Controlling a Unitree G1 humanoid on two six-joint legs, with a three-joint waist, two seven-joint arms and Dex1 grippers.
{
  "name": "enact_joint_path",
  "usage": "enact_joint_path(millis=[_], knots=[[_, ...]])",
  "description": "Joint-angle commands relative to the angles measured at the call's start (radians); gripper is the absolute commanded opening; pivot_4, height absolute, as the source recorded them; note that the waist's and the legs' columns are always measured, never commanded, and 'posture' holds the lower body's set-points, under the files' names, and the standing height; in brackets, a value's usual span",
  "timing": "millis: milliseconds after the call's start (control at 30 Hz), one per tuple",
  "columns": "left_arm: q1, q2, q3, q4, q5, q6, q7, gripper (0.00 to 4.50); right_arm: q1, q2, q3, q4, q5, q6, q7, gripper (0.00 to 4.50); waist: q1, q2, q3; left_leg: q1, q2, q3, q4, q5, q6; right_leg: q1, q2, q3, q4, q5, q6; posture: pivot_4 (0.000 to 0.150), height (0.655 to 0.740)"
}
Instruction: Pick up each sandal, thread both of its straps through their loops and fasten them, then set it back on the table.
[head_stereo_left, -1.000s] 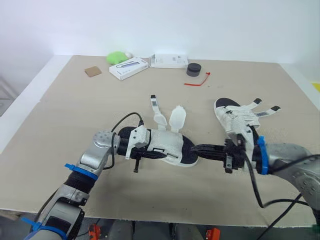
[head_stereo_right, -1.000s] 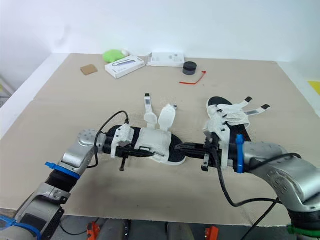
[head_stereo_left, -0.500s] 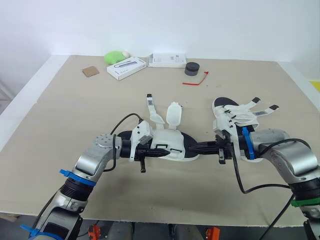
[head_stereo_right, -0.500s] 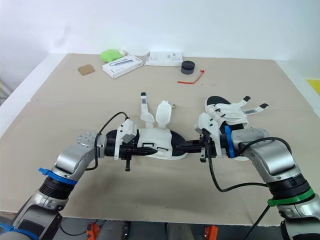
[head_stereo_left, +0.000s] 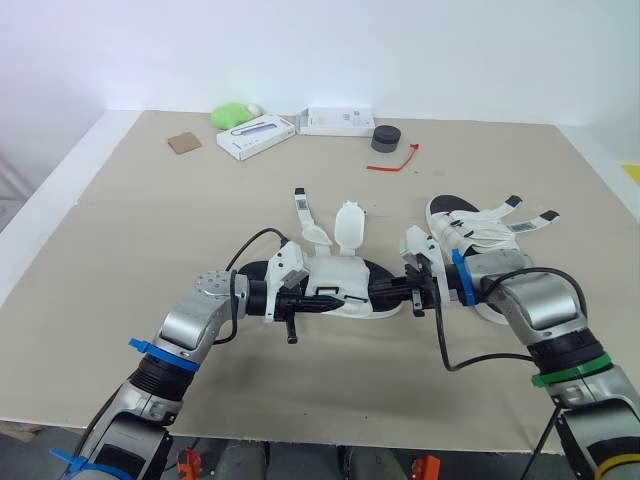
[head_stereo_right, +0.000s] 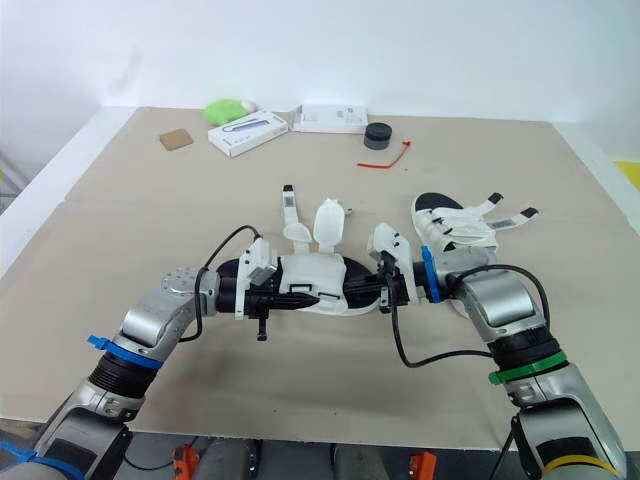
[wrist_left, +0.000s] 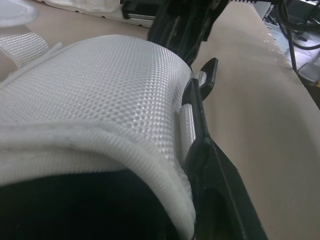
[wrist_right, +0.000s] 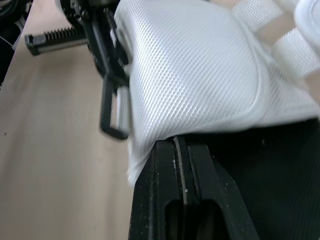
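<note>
Left gripper (head_stereo_left: 322, 299) and right gripper (head_stereo_left: 380, 293) both shut at mid-table sandal (head_stereo_left: 340, 272), straps (head_stereo_left: 350, 225) loose, second sandal (head_stereo_left: 468, 230) near table (head_stereo_left: 150, 220) right edge

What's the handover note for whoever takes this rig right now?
Left gripper: shut at the near edge of the centre sandal's white upper.
Right gripper: shut empty over the sandal's right end, at the edge of the white upper.
The centre sandal's straps are both loose and stick up, unthreaded.
Second sandal lies on the table to the right, with its straps splayed open.
Done: first sandal reached.
Left: thread and fasten both straps, set it down, then repeat on the second sandal.
</note>
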Motion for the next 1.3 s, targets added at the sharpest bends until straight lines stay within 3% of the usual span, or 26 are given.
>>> enact_joint_path(millis=[33,400,667,1300], knots=[[-0.016,-0.01,-0.012,0.008,-0.023,-0.001,-0.026,0.0,-0.043,0.05,0.011,-0.004,-0.005,-0.024,0.028,0.07,-0.001,0.0,0.0,0.0,0.0,0.0,0.0,0.0,0.0,0.0,0.0,0.0,0.0,0.0,0.0,0.15,0.74],[-0.028,-0.017,-0.007,0.024,-0.028,0.014,-0.049,0.0,-0.035,0.197,0.021,0.076,-0.052,-0.047,0.0,0.07,-0.016,0.0,0.0,0.001,0.001,0.0,0.0,0.001,-0.001,0.0,0.001,0.0,0.001,0.001,-0.001,0.15,0.74],[-0.029,-0.018,0.0,0.026,-0.033,0.026,-0.057,0.0,0.013,0.22,0.077,0.167,-0.177,-0.137,-0.008,0.07,-0.019,0.002,-0.002,0.006,0.001,0.0,0.0,0.001,-0.001,0.004,0.001,0.0,0.001,0.002,0.0,0.15,0.74],[-0.009,-0.003,0.006,0.017,-0.03,0.002,-0.077,0.0,0.02,0.222,0.083,0.176,-0.196,-0.129,0.051,0.07,-0.019,0.0,-0.014,0.008,0.004,0.001,-0.003,0.001,-0.001,0.005,0.003,0.0,0.001,0.0,-0.003,0.15,0.74]])
